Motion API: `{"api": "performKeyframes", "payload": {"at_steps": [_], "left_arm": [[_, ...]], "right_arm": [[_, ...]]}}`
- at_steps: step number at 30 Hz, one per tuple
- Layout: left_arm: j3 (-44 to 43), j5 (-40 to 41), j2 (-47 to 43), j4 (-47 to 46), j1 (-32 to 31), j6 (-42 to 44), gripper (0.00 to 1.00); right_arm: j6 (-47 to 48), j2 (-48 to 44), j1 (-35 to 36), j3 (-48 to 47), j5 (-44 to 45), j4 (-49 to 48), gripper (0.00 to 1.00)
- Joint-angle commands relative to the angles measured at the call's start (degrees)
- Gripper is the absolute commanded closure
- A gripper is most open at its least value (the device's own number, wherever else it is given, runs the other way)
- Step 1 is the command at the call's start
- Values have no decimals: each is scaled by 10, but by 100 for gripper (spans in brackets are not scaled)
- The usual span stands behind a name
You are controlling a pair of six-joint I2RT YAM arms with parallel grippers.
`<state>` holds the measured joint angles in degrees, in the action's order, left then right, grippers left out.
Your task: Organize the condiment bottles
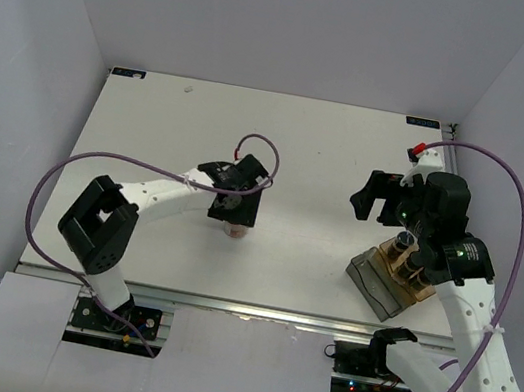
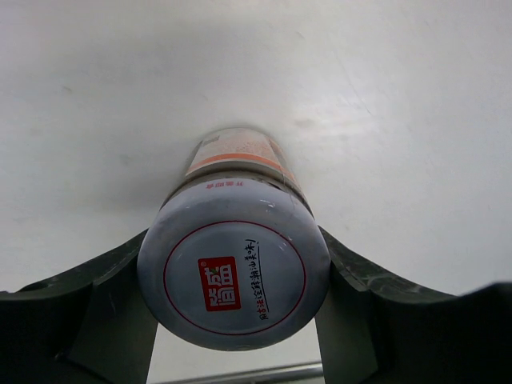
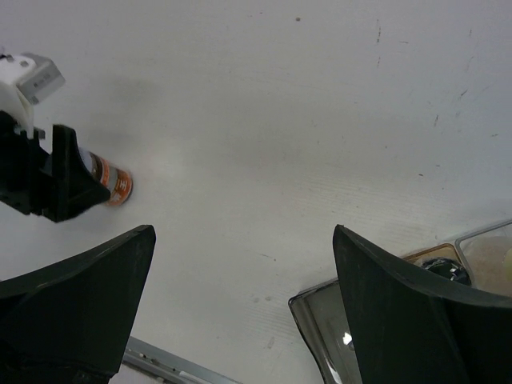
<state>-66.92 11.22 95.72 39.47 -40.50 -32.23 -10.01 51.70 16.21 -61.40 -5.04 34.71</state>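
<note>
My left tool is closed partway around a jar, with one of its fingers pressed to each side just under the lid. The jar has a pale lid with a red ring and a red square mark on it, and an orange-red label around the body. The lid faces my left wrist camera and the base points away, down toward the surface. I cannot tell whether the base touches it. From above, this jar is near the middle of the surface, a little toward the near edge, and mostly hidden under the tool.

My right tool stands wide open and holds nothing. It hangs above the right side of the surface, just beyond a grey tray. The tray lies askew near the near right corner of the surface. Dark jars with black caps stand upright in it, close together at its far end. My right arm covers part of them, so I cannot tell how many there are. The held jar and the tray are well apart.
</note>
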Motion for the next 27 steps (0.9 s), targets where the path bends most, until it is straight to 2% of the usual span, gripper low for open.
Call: {"api": "performKeyframes", "payload": {"at_steps": [1, 4, 5, 7, 8, 9, 11, 14, 21, 24, 27], "left_arm": [[4, 32, -52, 22, -82, -57, 92], [18, 48, -53, 23, -112, -73, 82], [25, 50, -54, 20, -118, -76, 76], [41, 45, -60, 8, -124, -78, 56], [49, 39, -64, -1, -124, -75, 38], [53, 36, -67, -5, -124, -72, 27], [54, 33, -76, -8, -123, -66, 9], [30, 35, -82, 7, -124, -60, 2], [-105, -4, -80, 49, -97, -21, 2], [-133, -14, -82, 75, -16, 2, 2], [-121, -72, -114, 57, 106, 30, 2]], "right_arm": [[9, -9, 3, -3, 17, 3, 2], [10, -6, 4, -2, 22, 4, 2], [10, -5, 4, -2, 24, 3, 2], [10, -4, 3, 0, 27, 1, 2], [10, -3, 3, 0, 27, 0, 2], [10, -2, 3, 0, 28, 0, 2], [11, 1, 3, 2, 26, -1, 2], [14, 2, 3, 6, 25, -2, 2], [30, 28, 6, -10, -16, 9, 3], [24, 43, 24, -14, -44, -7, 3], [8, 71, 67, -18, -31, -15, 4]]}}
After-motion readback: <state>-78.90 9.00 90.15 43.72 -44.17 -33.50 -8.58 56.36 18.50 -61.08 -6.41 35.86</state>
